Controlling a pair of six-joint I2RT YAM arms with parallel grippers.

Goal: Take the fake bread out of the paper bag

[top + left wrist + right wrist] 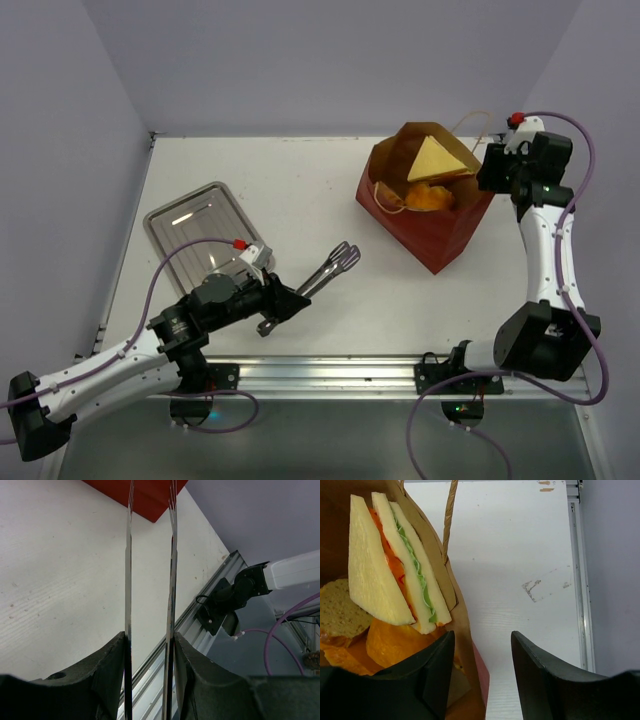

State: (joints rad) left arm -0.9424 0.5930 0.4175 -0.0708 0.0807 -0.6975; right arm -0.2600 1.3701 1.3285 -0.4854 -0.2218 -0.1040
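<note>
White desk (300, 190): dark red paper bag (430, 235) holding fake bread (370, 565), pale-yellow wedge over orange rolls. Right gripper (482, 640) jaws apart astride bag rim; left gripper (150, 640) jaws clamp tongs (330, 268).

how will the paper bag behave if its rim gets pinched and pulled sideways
The paper bag will probably crumple rather than stay stiff: its thin wall bows beside the sandwich. It stands upright and open, so a sideways pull may tip it. It likely slides easily on the smooth table.
</note>
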